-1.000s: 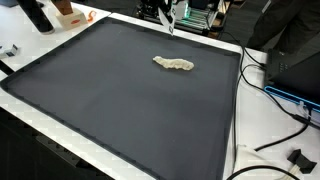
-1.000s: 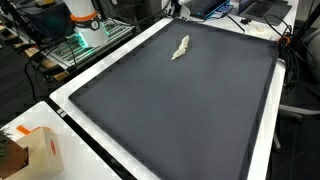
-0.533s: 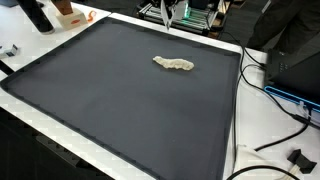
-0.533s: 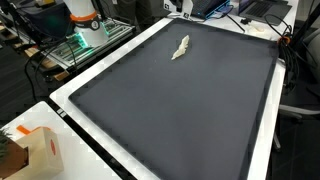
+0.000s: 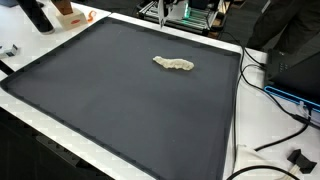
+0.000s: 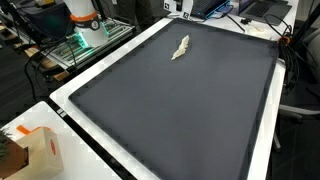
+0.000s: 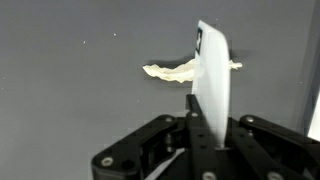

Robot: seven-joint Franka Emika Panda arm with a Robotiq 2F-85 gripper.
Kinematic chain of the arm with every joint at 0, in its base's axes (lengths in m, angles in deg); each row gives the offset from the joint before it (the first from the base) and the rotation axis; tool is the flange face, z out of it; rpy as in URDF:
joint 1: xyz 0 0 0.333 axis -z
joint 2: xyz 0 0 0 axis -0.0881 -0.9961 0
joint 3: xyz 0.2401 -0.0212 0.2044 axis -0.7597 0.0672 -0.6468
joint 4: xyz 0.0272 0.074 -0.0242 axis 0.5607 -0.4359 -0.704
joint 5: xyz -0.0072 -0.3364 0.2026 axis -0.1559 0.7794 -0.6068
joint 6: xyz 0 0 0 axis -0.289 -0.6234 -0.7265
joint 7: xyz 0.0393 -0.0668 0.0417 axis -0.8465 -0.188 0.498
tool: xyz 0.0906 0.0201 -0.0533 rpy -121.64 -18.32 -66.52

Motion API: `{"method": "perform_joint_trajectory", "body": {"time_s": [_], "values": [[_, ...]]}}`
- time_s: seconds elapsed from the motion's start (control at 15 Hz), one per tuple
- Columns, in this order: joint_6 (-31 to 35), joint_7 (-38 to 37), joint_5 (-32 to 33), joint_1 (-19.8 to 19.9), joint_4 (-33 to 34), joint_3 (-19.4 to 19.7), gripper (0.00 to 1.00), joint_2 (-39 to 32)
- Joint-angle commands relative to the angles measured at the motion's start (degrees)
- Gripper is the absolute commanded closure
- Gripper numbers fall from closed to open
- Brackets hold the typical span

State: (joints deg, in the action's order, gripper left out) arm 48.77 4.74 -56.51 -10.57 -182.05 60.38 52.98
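So the gripper (image 7: 200,112) has pulled up and back over the last second. In both exterior views it used to poke in at the top edge, over the far end of the mat (image 5: 110,100). Now there's almost nothing of it left in frame, so the wrist view is the only decent look at it.

There the jaws look clenched on a white flat piece (image 7: 212,70) that stands up on edge from between them. I can't make out what it actually is, could be a card or a plastic strip.

The beige scrap (image 7: 170,71) lies flat on the dark mat below, partly hidden behind the white piece in the wrist view. It isn't touching the gripper or the piece. In the exterior views the scrap (image 5: 173,64) (image 6: 180,48) hasn't budged at all. It sits alone near the far end of the mat, with nothing else close by.

My read: the white piece is up in the air in the grip, and the scrap is untouched on the surface (image 6: 62,100). The orange-and-white box (image 6: 40,150) at the corner is well away from all this.
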Motion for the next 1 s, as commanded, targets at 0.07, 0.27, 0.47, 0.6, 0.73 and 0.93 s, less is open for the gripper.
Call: {"method": "perform_joint_trajectory", "body": {"time_s": [0.07, 0.27, 0.47, 0.6, 0.73, 0.93], "values": [[-0.1, -1.9, 2.3, -0.3, 0.1, -0.1, 0.96, 0.4], [-0.1, -2.8, 3.4, -0.3, 0.0, -0.3, 0.96, 0.7], [-0.1, -2.8, 3.5, -0.3, 0.0, -0.3, 0.96, 0.8], [-0.1, -2.8, 3.5, -0.3, 0.0, -0.3, 0.96, 0.8], [0.9, -2.8, 3.8, -0.3, -0.3, -0.3, 0.99, 0.1], [3.4, -2.3, 4.3, -0.6, -1.3, -0.5, 0.99, -1.7]]}}
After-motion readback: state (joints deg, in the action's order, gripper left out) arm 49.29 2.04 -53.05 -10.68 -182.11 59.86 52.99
